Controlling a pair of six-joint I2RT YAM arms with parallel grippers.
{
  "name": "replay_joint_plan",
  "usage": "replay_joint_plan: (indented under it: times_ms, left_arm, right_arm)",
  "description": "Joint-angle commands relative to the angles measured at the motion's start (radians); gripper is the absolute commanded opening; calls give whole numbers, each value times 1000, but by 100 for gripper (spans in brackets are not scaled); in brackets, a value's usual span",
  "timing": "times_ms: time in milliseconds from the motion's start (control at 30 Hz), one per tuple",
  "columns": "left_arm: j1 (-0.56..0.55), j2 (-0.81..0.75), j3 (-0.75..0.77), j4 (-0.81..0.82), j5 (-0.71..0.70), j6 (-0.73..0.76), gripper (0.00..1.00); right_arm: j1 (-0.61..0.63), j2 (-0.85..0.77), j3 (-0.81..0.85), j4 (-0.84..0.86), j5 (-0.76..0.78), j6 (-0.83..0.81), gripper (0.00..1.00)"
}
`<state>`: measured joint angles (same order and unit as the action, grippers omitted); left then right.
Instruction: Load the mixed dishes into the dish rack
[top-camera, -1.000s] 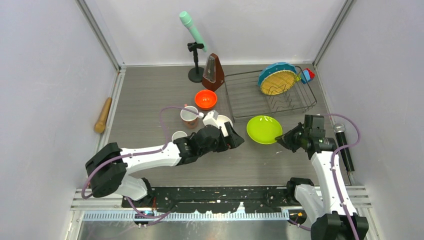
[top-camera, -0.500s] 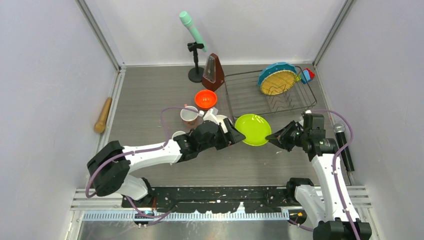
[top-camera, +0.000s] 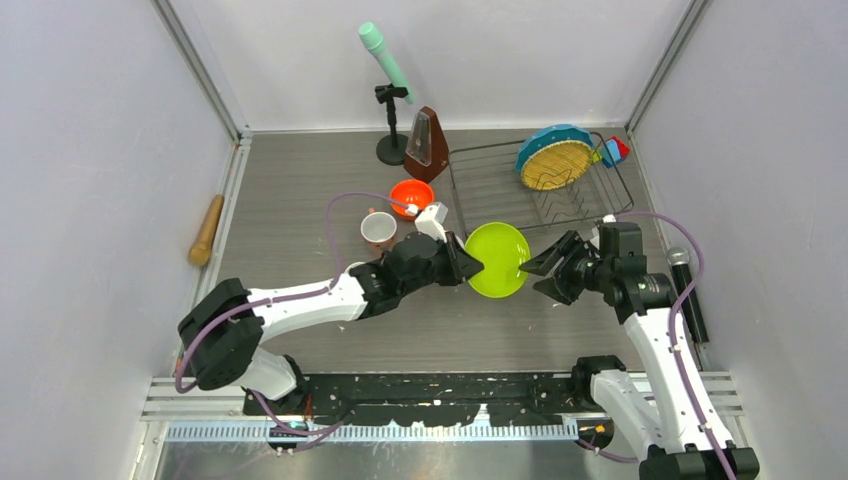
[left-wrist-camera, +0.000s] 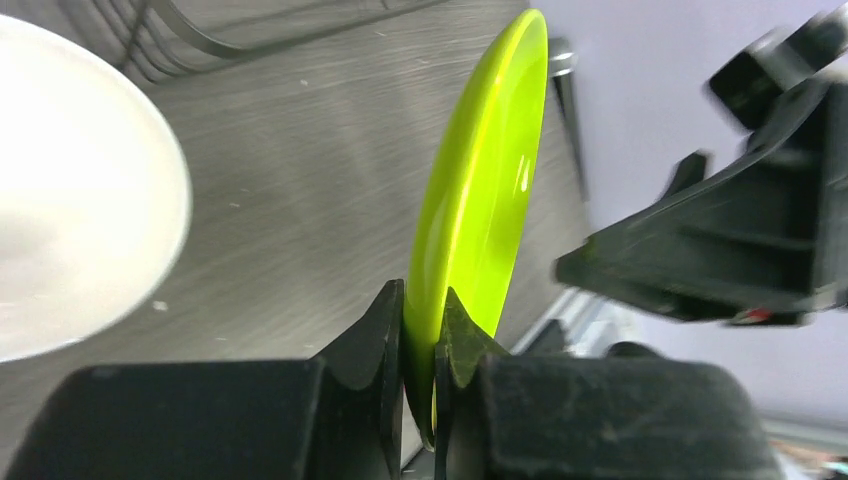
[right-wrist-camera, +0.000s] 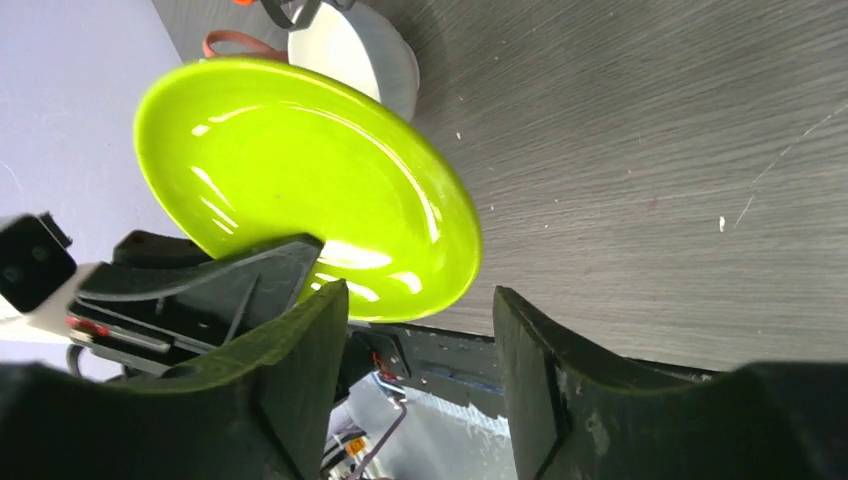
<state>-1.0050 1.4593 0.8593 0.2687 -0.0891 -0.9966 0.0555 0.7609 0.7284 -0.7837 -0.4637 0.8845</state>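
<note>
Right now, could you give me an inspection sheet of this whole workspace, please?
Surface: grey wood-grain table, a few pale specks.
Job's things: lime-green plate held on edge; teal plate standing in the dish rack; orange bowl, pinkish mug and white bowl on the table.
Clutter: brown metronome, wooden rolling pin, mint microphone on a stand, black microphone.
Grippers: left gripper shut on the lime-green plate's rim; right gripper open, by the opposite rim.
Cables: purple cables loop above both arms.
Surroundings: pale walls, metal frame posts.
</note>
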Motion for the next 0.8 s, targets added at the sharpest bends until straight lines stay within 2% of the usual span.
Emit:
replay_joint_plan:
  times_ms: [0,67,100,133,167,233,300,367,500,633,733,767]
  left_arm:
    - [1,-100,35,-38,-76,355,0]
    - [-1,-125,27,-44,-93,478,0]
    - [-2,-138,19,-39,-97,536,0]
    - [-4,-151,12,-28,-102,588,0]
    - [-6,-164,3,-15,-114,638,0]
    - [-13,-183,-25,61,-68,750,0]
    - [-34,-187,-36,120,-57,868,0]
    - [-47,-177,-10,91,-55,970,0]
    - [-69,-158,20,86,-75,1113,0]
    - [-75,-142,40,90,-96,1160,0]
    - [-75,-134,49,98,-97,1174,0]
    - [-76,-129,52,100,-107,1176,0]
  right_arm:
    - [5,35,137,-96,84,68,65]
    - [5,47,184,-127,117,139,73]
    - [5,48,202,-130,136,174,80]
    - [5,45,205,-128,146,269,83]
    - [6,41,202,-115,139,336,86]
    - [17,40,195,-46,119,444,98]
    - [39,55,198,17,111,583,99]
    - [71,88,220,30,123,657,99]
    - [144,169,280,52,136,738,90]
    - [185,205,308,84,161,778,81]
    - [195,214,300,110,170,801,59]
    - [198,216,301,106,172,801,55]
